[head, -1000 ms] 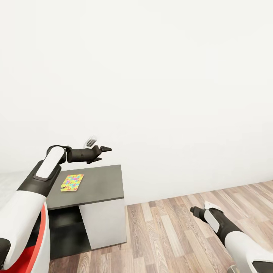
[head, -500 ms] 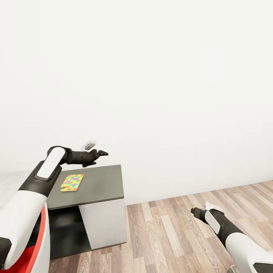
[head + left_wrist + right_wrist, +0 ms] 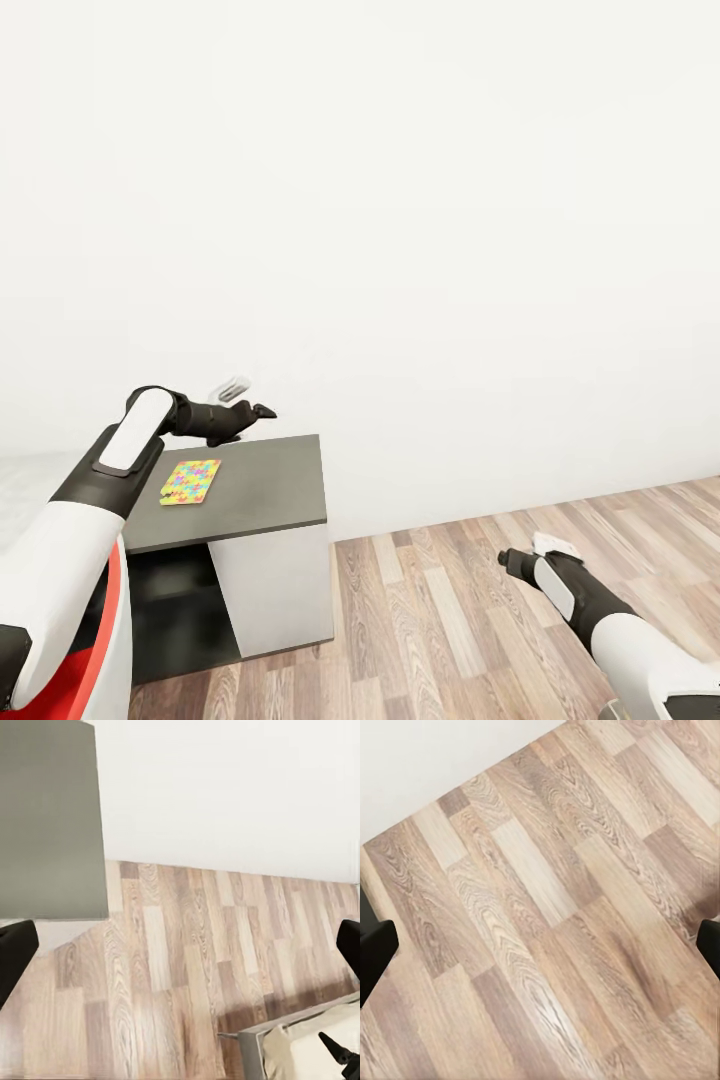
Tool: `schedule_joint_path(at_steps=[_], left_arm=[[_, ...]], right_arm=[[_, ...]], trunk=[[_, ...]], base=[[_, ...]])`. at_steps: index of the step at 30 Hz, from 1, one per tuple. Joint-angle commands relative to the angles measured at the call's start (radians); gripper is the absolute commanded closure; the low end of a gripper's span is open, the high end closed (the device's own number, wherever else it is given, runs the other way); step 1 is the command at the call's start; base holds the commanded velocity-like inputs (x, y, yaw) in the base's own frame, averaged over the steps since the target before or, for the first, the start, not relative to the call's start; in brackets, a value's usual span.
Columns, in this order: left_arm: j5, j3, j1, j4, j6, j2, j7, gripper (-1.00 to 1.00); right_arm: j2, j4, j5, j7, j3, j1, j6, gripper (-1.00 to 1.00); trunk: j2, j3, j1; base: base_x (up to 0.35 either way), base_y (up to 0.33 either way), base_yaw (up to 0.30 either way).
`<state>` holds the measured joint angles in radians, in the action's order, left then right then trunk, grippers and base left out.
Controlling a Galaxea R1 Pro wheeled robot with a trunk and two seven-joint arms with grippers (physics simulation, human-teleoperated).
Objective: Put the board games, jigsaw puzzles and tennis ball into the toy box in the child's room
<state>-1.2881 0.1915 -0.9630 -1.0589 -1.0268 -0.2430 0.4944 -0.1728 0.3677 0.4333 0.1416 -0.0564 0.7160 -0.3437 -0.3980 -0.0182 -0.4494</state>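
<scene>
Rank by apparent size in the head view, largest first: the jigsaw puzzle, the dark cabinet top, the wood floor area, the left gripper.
1. Wood floor
2. Dark cabinet top
3. Jigsaw puzzle and left gripper: too close in apparent size to rank, and the gripper sits nearer the camera, foreshortened.

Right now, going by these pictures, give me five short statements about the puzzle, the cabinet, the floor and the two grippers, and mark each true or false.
1. A jigsaw puzzle lies flat on the dark grey cabinet. True.
2. The left gripper holds the puzzle. False: both of its fingers stand wide apart in the left wrist view with nothing between them, and the puzzle lies on the cabinet top.
3. The floor is wood plank. True.
4. The right gripper is shut on a tennis ball. False: it is open, with bare floor between its fingers.
5. The puzzle lies on the floor beside the cabinet. False: it lies on top, near the left edge.
</scene>
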Motion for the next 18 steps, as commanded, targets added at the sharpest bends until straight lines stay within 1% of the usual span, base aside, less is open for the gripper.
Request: schedule_joint_path(at_steps=[1, 2, 4, 11, 15, 18], left_arm=[[-0.011, 0.001, -0.001, 0.000, 0.001, -0.001, 0.038, -1.00], [-0.011, 0.001, -0.001, -0.001, 0.002, -0.001, 0.060, -1.00], [-0.011, 0.003, -0.002, -0.005, 0.002, 0.000, 0.081, -1.00], [-0.001, 0.011, -0.001, -0.007, 0.006, 0.001, 0.110, -1.00], [0.017, 0.011, -0.001, -0.006, 0.006, 0.002, 0.139, -1.00], [0.027, 0.010, -0.001, -0.005, 0.007, 0.010, 0.167, -1.00]], right_arm=[[-0.001, 0.002, 0.010, 0.007, -0.011, 0.000, -0.005, -1.00], [-0.001, 0.002, 0.010, 0.007, -0.014, 0.000, -0.005, -1.00], [-0.001, 0.001, 0.010, 0.007, -0.016, 0.000, -0.005, -1.00], [-0.001, -0.003, 0.010, 0.007, -0.020, 0.000, -0.006, -1.00], [-0.002, -0.004, 0.010, 0.007, -0.020, 0.000, -0.005, -1.00], [-0.002, -0.003, 0.010, 0.007, -0.020, 0.000, -0.005, -1.00]], trunk=[[-0.002, -0.002, -0.001], [-0.002, -0.003, -0.001], [-0.002, -0.004, -0.001], [-0.002, -0.014, -0.001], [-0.002, -0.021, -0.001], [-0.002, -0.025, -0.001]], base=[[0.000, 0.000, 0.000], [0.000, 0.000, 0.000], [0.000, 0.000, 0.000], [0.011, -0.010, 0.000], [0.148, -0.136, 0.000], [0.205, -0.189, 0.000]])
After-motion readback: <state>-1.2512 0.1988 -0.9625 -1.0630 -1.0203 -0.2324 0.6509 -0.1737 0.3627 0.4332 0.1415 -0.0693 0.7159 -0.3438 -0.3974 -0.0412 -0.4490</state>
